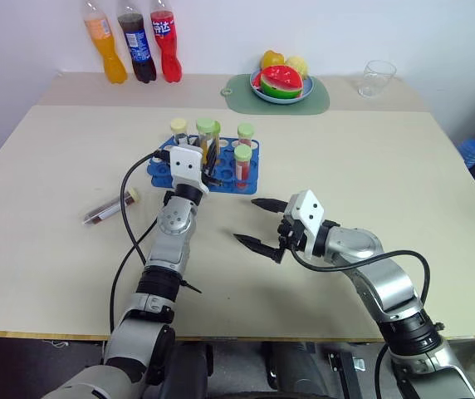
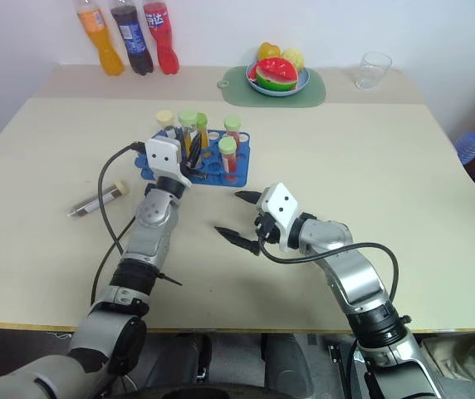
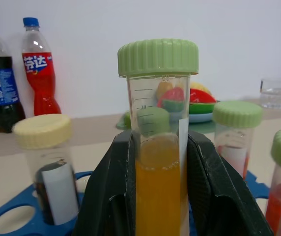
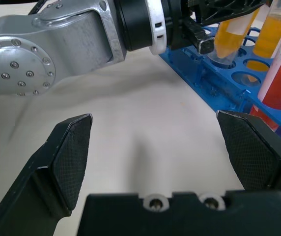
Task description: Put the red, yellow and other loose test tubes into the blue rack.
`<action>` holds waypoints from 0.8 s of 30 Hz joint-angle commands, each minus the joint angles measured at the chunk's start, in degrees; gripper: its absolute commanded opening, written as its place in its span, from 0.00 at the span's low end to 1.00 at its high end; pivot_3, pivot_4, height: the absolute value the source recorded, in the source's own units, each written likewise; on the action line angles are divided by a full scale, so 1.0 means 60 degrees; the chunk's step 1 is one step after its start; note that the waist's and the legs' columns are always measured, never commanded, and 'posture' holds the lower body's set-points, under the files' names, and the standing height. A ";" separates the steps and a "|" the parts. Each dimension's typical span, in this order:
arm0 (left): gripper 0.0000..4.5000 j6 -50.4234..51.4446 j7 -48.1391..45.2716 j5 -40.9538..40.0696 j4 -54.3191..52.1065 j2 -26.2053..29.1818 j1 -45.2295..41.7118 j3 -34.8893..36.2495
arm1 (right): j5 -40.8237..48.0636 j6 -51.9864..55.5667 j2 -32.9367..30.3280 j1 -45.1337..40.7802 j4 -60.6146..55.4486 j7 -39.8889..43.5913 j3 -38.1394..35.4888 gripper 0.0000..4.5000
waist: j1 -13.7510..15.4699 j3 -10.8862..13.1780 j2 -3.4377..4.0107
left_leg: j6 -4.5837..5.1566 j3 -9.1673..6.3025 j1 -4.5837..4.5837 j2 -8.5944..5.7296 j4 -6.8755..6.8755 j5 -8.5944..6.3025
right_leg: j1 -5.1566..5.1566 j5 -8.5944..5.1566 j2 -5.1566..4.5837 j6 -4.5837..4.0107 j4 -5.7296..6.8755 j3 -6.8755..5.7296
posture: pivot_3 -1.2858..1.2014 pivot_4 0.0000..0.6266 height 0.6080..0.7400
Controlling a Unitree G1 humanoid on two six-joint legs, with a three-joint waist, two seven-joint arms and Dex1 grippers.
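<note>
The left gripper (image 3: 157,196) is clamped on a yellow-filled test tube (image 3: 159,147) with a green cap, holding it upright over the near edge of the blue rack (image 1: 207,166). In the right wrist view the tube's rounded bottom sits at the mouth of a rack hole; whether it has entered cannot be told. The rack stands on the bench (image 1: 370,166) at about 12 o'clock from the left gripper. It already carries several capped tubes: a cream-capped one (image 1: 178,129) at its far left corner, a green-capped yellow one behind the held tube, and two green-capped red ones (image 1: 242,162) on its right side.

One loose tube with a dark filling and a pale cap (image 1: 110,208) lies flat on the bench at about 8 o'clock from the rack, well apart from it.

The right gripper (image 1: 258,223) hovers over bare bench at about 5 o'clock from the rack, its two black fingers spread wide and holding nothing.

At the far edge stand three drink bottles (image 1: 140,41), a fruit plate on a green mat (image 1: 281,87) and a clear glass (image 1: 376,79).
</note>
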 commanded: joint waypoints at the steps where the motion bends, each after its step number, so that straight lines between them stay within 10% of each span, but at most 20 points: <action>1: 0.18 -0.0378 -0.0090 0.0100 0.0714 -0.0141 -0.0362 -0.0088 | 0.0043 -0.0020 -0.0015 -0.0015 -0.0416 -0.0040 -0.0137 1.00 | 0.0004 0.0000 0.0000 | 0.0000 0.0000 0.0001 0.0000 0.0000 0.0000 | 0.0001 0.0000 0.0000 0.0000 0.0002 0.0000 | 0.52 0.24 0.95; 12: 0.18 -0.0909 0.0077 0.0249 0.1313 -0.0179 -0.0343 -0.0013 | 0.0045 0.0032 -0.0063 0.0032 -0.0504 -0.0070 -0.0146 1.00 | 0.0018 0.0000 0.0000 | 0.0000 -0.0002 0.0004 -0.0002 0.0001 0.0000 | 0.0006 0.0000 0.0001 0.0000 0.0001 -0.0001 | 0.52 0.24 0.95; 13: 0.40 -0.0942 0.0014 0.0165 0.1340 -0.0198 -0.0345 0.0020 | 0.0043 0.0041 -0.0050 0.0017 -0.0492 -0.0075 -0.0141 1.00 | 0.0016 0.0000 0.0000 | 0.0000 -0.0001 0.0004 -0.0001 0.0001 0.0000 | 0.0006 0.0000 0.0001 0.0000 0.0000 -0.0001 | 0.52 0.24 0.95; 18: 0.92 -0.0919 0.0020 -0.0642 -0.0494 -0.0142 0.0013 0.0560 | 0.0060 0.0102 -0.0013 -0.0018 -0.0581 -0.0142 -0.0145 1.00 | -0.0025 0.0000 -0.0001 | 0.0001 -0.0003 0.0002 -0.0001 0.0000 0.0000 | 0.0005 0.0000 0.0001 0.0001 -0.0001 -0.0001 | 0.52 0.24 0.95; 24: 0.92 0.1460 -0.0341 -0.2064 -0.4461 0.0936 0.0528 0.1244 | 0.0126 0.0166 -0.0019 0.0047 -0.0709 -0.0184 -0.0214 1.00 | -0.0056 0.0000 0.0000 | -0.0001 -0.0005 0.0006 0.0008 -0.0004 0.0001 | 0.0001 0.0000 0.0005 0.0000 0.0008 0.0001 | 0.52 0.24 0.95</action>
